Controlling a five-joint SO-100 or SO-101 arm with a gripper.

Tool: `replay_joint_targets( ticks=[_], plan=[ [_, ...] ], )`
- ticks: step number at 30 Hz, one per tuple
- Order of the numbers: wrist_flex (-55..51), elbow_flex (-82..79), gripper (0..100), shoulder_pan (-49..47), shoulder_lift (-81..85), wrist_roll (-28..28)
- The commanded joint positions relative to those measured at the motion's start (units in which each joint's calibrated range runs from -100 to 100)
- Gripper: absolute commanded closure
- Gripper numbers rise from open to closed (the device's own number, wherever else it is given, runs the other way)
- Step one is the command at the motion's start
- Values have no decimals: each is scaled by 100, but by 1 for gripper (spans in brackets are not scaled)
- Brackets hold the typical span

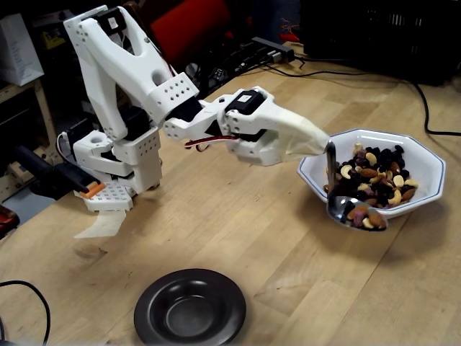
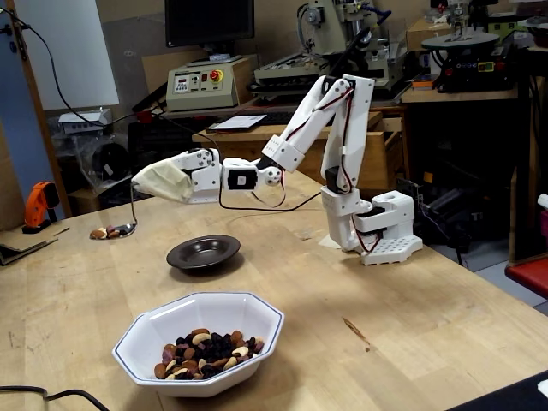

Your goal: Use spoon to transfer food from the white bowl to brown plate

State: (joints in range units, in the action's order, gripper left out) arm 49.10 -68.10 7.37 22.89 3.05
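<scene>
Gripper: the gripper (image 1: pixel 320 144) (image 2: pixel 145 181) is wrapped in a pale beige covering (image 1: pixel 299 135) that hides the fingers, so I cannot tell whether they are apart or together; the spoon's handle comes out of the tip of the covering and hangs down.
Spoon: the spoon (image 1: pixel 354 214) (image 2: pixel 125 228) hangs with its handle near upright and its oval bowl turned level at the bottom.
Load: nuts and dark fruit pieces (image 1: pixel 366 215) (image 2: pixel 104 232) lie heaped in the spoon.
Spoon's place, one fixed view: its bowl sits outside the white bowl's near left wall, above rim height and well up over the table (image 1: pixel 238 231).
Spoon's place, the other fixed view: it is held well above the table, left of the brown plate and apart from it, well away from the white bowl.
White bowl: the white bowl (image 1: pixel 431 164) (image 2: pixel 248 311) stands upright with the food (image 1: pixel 374 176) (image 2: pixel 204 347) piled inside.
Brown plate: the brown plate (image 1: pixel 154 303) (image 2: pixel 203 253) lies flat, well apart from the white bowl, with no food seen on it.
Arm: the white arm (image 1: pixel 126 54) (image 2: pixel 330 111) reaches out from its base (image 1: pixel 119 162) (image 2: pixel 381 235).
</scene>
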Motion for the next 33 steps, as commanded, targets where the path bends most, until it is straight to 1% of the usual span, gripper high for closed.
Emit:
replay_joint_targets(
  ticks=[1, 8, 19, 33],
  plan=[
    [94, 155, 96, 241, 369, -5],
    [134, -261, 96, 633, 454, -5],
    [78, -1199, 96, 1241, 1901, -5],
    [78, -2119, 96, 1604, 2799, -59]
  ],
)
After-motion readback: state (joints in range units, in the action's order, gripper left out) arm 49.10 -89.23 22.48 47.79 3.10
